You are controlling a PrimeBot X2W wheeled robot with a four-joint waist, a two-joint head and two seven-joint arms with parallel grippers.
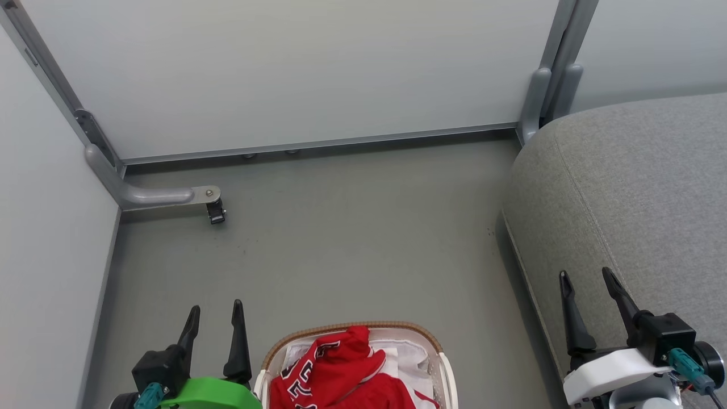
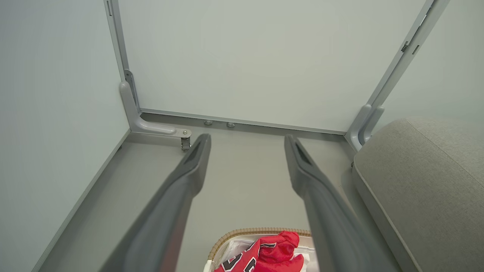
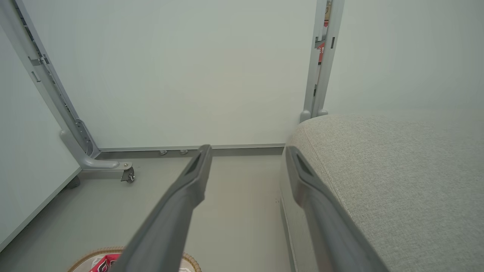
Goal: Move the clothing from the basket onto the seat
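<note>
Left gripper (image 1: 216, 307): released, two long dark fingers spread wide, nothing between them, hanging over floor. Just to its right: oval white perforated plastic laundry basket (image 1: 352, 328) with brown woven rim. Inside the basket, heaped on a plain white cloth liner (image 1: 406, 352): red sports clothing (image 1: 341, 363) with white trim, black letters outlined in white showing on one fold.

Right gripper (image 1: 585, 274): likewise released, fingers wide apart, empty, seen against the left edge of a large grey fabric-upholstered seat (image 1: 636, 187) with rounded corner and stitched seam line.

Between the two grippers: the basket, near the left one, well apart from the right one. To the right of the basket: the seat, with a strip of dull grey-green floor (image 1: 352, 227) between.

Beyond both sets of fingertips: pale partition panels (image 1: 284, 74) in grey metal framing. Ahead of the left gripper: a grey metal foot with a small black caster (image 1: 216, 211).
</note>
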